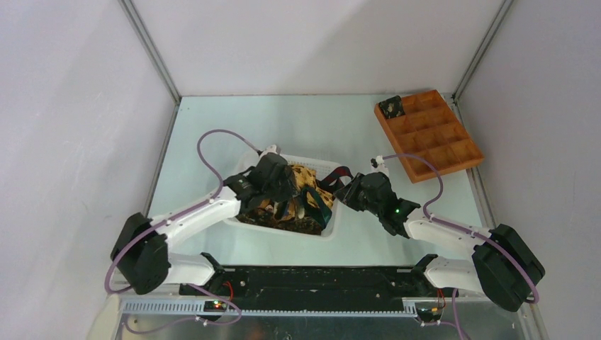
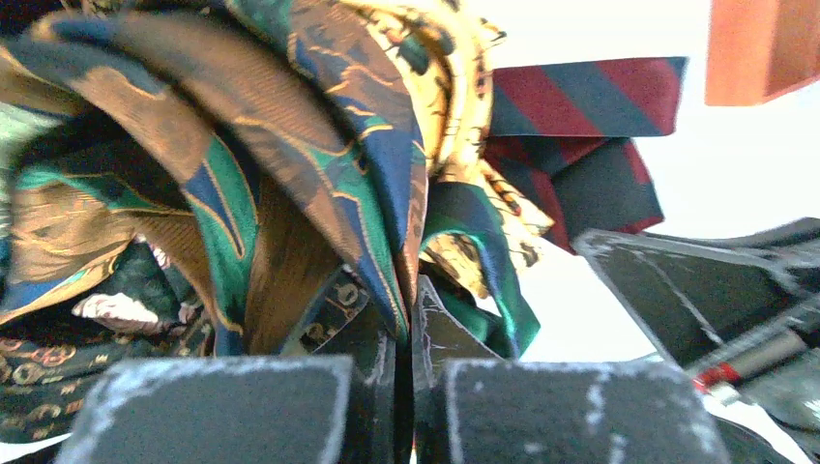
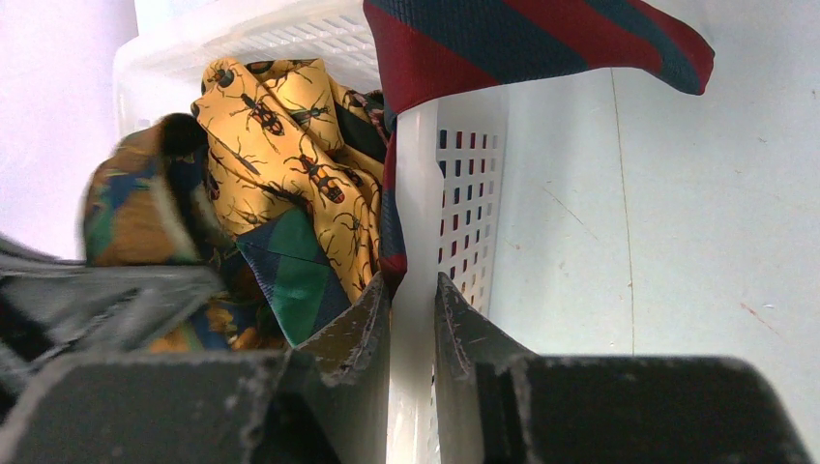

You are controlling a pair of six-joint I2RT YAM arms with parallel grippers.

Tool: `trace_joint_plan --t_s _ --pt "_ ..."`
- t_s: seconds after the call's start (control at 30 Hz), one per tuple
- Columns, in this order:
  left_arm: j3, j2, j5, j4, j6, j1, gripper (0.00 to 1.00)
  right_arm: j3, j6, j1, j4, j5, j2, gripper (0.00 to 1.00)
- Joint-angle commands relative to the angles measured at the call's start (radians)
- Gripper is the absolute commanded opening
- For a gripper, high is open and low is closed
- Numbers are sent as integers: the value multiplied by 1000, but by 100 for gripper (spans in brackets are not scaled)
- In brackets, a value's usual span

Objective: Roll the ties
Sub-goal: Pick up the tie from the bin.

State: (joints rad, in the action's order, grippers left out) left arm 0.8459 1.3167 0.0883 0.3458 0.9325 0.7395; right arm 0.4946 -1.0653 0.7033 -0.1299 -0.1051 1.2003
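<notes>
Surface: pale grey-green top (image 1: 212,120), smooth; faint scuffs & a few small reddish specks in rt wrist view.
Back wall: plain white panel (image 1: 319,42).
Left wall: white panel (image 1: 64,127), slightly shaded twd bottom.
Right wall: white panel (image 1: 546,92), same finish.
Corner posts: thin grey metal strips (image 1: 152,53), one rising from each far corner of surface, leaning outward in top view.
Near edge: black plate (image 1: 319,280), perforated metal rail (image 1: 305,306) just below it.
Light: even, diffuse, from above; soft shadows only, mild sheen on surface.
</notes>
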Motion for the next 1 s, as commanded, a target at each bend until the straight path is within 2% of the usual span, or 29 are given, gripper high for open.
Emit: trace_joint_plan --t_s 0.0,0.13,0.37,0.67,0.97 --pt "123 -134 59 60 -70 -4 0 -14 42 -5 108 -65 9 13" --pt "229 -216 -16 79 -144 -55 0 -14 42 -6 108 -64 9 13" --pt "481 -218 -77 188 -237 -148 0 -14 42 -4 101 -58 13 13" --pt "698 -162 -241 210 -240 -270 0 -14 50 -7 93 -50 1 13" --pt "963 -65 -326 291 -269 -382 0 -14 60 -17 75 -36 0 14"
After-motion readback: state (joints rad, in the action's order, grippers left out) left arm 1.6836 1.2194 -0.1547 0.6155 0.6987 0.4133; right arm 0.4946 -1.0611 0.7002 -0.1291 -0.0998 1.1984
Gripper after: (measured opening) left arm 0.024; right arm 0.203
